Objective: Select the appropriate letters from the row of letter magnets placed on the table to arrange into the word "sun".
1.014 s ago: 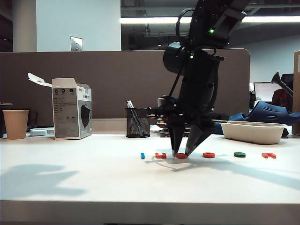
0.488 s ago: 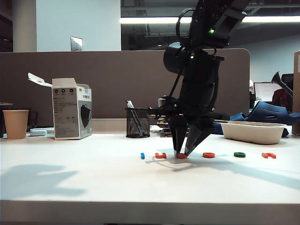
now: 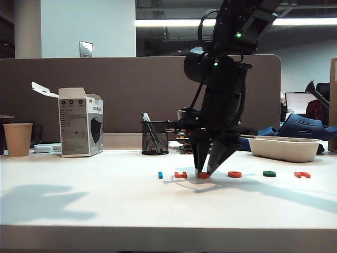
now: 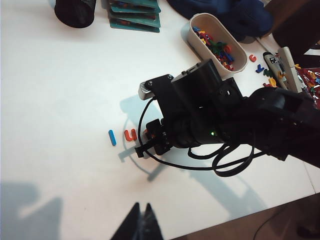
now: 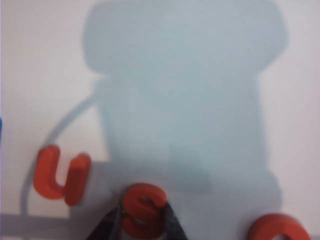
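On the table (image 3: 105, 200), the right claw (image 3: 204, 172) grips the "s" (image 5: 142, 210); the left claw (image 4: 141, 226) hangs closed.

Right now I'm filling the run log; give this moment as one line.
stage: grasping s | right hand: closed on s magnet, on table | left hand: shut, raised, idle | u magnet: beside s, untouched

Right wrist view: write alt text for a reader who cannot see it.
The right hand has its fingers closed around an orange-red letter "s" lying on the white table. An orange-red "u" lies beside it, and part of another orange-red magnet shows on the other side.
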Motion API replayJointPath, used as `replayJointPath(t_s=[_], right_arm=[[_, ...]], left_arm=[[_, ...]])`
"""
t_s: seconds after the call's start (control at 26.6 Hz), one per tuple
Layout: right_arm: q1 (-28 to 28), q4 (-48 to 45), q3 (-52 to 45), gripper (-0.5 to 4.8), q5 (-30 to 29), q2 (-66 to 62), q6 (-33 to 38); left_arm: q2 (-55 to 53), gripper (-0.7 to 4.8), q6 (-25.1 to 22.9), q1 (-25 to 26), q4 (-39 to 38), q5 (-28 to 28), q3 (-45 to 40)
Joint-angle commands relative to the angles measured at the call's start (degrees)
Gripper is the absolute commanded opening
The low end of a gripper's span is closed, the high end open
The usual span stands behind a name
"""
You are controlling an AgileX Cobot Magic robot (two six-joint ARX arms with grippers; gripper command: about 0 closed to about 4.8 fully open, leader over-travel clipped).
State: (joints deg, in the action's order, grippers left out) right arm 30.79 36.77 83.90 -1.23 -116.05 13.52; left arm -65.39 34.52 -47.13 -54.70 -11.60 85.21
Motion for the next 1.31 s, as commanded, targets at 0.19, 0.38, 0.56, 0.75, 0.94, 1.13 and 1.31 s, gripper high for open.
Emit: replayJointPath(t_s=[0.19,0.38,0.56,0.75,0.94,1.13,1.31], right_arm=[[0.09,-0.92,0.24,0.94,0.09,5.16,-0.02],[0.35,3.82,0.24,0.94,-0.35,9.11,6.45],[2.82,11.67,0.20,0.94,-1.29,9.40,14.73],[8.85,11.80,0.13,0.94,0.33,9.27,18.99],[13.77,7.48,0.13,0.94,3.17,7.65,24.72],[15.28,4.44,0.13,0.94,3.23,3.43,26.12],[15.26,4.68,0.13,0.94,2.45,0.22,25.83]], left_arm=[[0.17,-0.04,-0.22,0.09,0.33,-0.15,0.17],[0.17,-0.04,-0.24,0.09,0.35,-0.15,0.17],[0.17,-0.04,-0.22,0.09,0.37,-0.15,0.17],[0.17,-0.04,-0.22,0.09,0.37,-0.15,0.17],[0.26,-0.04,-0.22,0.09,0.37,-0.15,0.20],[0.26,-0.04,-0.22,0.09,0.00,0.02,0.20],[0.26,-0.04,-0.24,0.09,-0.04,0.02,0.20]])
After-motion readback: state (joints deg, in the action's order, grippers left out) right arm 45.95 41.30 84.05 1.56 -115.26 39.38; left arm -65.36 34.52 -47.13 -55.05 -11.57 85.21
